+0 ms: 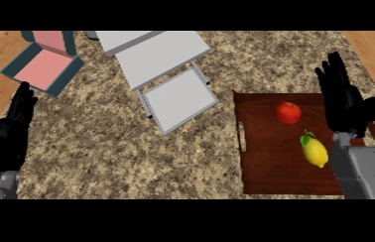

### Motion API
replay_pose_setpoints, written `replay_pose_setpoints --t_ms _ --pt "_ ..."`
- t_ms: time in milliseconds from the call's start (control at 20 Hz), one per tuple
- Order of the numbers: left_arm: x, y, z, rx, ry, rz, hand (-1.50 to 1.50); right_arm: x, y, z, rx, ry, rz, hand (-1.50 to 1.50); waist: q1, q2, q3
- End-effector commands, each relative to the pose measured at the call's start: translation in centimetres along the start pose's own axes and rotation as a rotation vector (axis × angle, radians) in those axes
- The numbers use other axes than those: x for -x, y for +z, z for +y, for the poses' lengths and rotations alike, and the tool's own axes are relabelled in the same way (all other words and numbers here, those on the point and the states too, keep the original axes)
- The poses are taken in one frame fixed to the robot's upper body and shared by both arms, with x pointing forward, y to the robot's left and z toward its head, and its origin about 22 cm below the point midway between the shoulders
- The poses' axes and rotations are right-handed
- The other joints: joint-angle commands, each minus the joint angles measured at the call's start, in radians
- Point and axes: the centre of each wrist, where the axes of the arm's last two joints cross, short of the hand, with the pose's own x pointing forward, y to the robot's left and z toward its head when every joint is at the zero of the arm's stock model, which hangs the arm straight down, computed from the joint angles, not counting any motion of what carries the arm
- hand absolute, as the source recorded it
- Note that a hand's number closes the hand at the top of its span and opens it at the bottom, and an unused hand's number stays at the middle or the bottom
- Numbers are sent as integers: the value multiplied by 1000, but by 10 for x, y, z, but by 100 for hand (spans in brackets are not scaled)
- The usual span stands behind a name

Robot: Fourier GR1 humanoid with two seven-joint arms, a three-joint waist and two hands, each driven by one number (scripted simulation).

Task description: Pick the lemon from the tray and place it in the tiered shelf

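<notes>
A yellow lemon [315, 151] with a green leaf lies on the dark brown wooden tray [271, 166] at the right of the counter. My right hand [344, 99] stands open, fingers up, just right of the lemon and over the tray's right edge, touching nothing. The grey tiered shelf [164, 70] lies across the upper middle of the counter, its lowest white tier [179, 99] nearest the tray. My left hand [16, 124] rests open at the left edge, fingers up.
A red apple [288, 112] sits on the tray above the lemon. A teal and pink box [45, 61] stands at the top left. The counter is speckled stone with wooden strips at both top corners.
</notes>
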Motion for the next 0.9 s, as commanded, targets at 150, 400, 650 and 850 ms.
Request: replay_pose_setpoints --t_ms 150,400,650,850 --pt "23 13 -18 100 113 268 0 -36 9 -108 -16 270 -193 150 -27 8 -33" --pt "41 34 -48 211 261 444 0 -4 53 -204 178 610 125 150 -20 21 -32" --pt "53 22 -58 268 270 472 0 5 80 -259 42 482 14 -150 10 11 -32" --pt "50 29 -66 281 251 474 0 -7 88 -262 -166 511 17 -150 15 6 -33"
